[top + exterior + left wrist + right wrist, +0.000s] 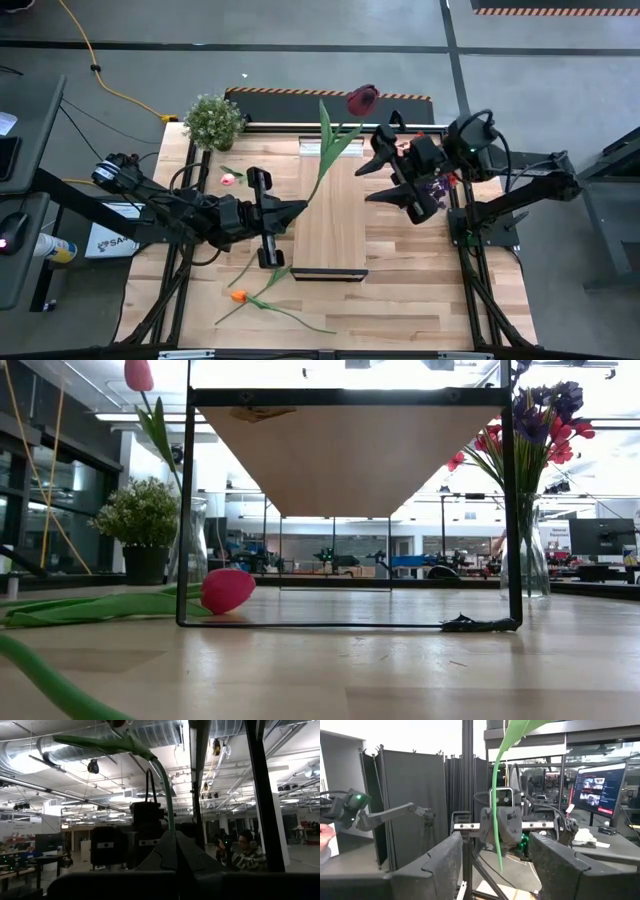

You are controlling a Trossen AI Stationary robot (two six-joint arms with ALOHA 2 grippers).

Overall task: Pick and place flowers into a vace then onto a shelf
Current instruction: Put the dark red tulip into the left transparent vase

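The maroon flower is rising from the left end effector, which is pinching its stem base so the head leans toward the right end effector, spread wide and holding nothing, apparently for a handover. Beneath both, the shelf is leaving open room; the worktop edge lies well apart

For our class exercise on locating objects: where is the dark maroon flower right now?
In the high view, the dark maroon flower is held up by its green stem in the left gripper, its head near the table's far edge, beside the right gripper.
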